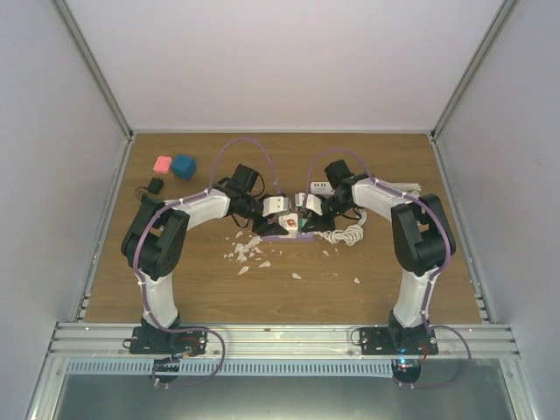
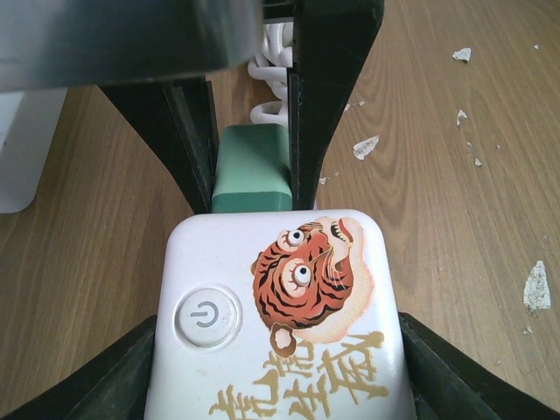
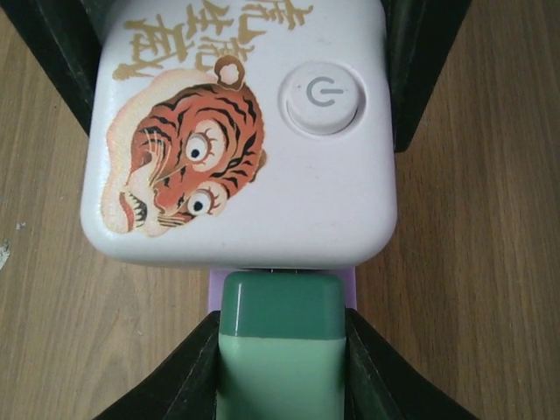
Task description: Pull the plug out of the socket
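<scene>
While my left gripper [image 2: 278,372] clamps the white, tiger-printed socket [image 3: 241,131] by its two sides at mid-table [image 1: 376,262], my right gripper [image 3: 280,367] pinches the green plug [image 2: 252,166] between both fingers. I see the plug flush against the socket's end, not yet pulled free. A coiled white cord [image 1: 350,234] lies just beside the right gripper. Pale chips [image 1: 245,252] are scattered near the socket. A pink block [image 1: 162,164] and a blue block [image 1: 184,166] sit close together, far left.

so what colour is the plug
The plug is green, clearest in the right wrist view.
</scene>
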Action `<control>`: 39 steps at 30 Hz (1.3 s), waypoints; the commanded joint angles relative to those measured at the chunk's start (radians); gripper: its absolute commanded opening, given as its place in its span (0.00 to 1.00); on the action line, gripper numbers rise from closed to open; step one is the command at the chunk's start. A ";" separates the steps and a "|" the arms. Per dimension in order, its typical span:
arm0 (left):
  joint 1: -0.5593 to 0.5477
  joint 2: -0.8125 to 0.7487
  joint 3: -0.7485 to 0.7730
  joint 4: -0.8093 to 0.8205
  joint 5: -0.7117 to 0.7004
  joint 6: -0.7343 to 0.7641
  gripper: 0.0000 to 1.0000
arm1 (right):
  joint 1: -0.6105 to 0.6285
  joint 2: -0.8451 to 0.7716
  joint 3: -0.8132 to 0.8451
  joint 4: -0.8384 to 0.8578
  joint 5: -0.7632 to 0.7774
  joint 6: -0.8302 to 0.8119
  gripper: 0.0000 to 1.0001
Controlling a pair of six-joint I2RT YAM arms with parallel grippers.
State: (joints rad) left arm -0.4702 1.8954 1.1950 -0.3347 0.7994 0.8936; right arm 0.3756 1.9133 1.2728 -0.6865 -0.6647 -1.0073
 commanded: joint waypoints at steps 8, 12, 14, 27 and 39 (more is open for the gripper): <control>-0.003 -0.001 -0.006 -0.073 -0.105 0.056 0.32 | -0.024 -0.003 -0.024 -0.038 0.029 -0.025 0.23; 0.005 0.002 -0.007 -0.086 -0.112 0.066 0.29 | -0.037 -0.003 -0.039 -0.034 0.035 -0.028 0.20; 0.008 0.004 -0.006 -0.088 -0.115 0.066 0.29 | -0.047 -0.001 -0.051 -0.031 0.041 -0.034 0.19; 0.015 0.008 -0.021 -0.109 -0.118 0.076 0.28 | -0.076 0.001 -0.067 -0.052 0.068 -0.069 0.19; 0.031 0.017 -0.015 -0.113 -0.122 0.080 0.27 | -0.092 0.008 -0.060 -0.075 0.087 -0.070 0.17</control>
State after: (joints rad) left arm -0.4660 1.8923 1.1969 -0.3515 0.7807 0.9337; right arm 0.3462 1.9102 1.2400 -0.6575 -0.7021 -1.0657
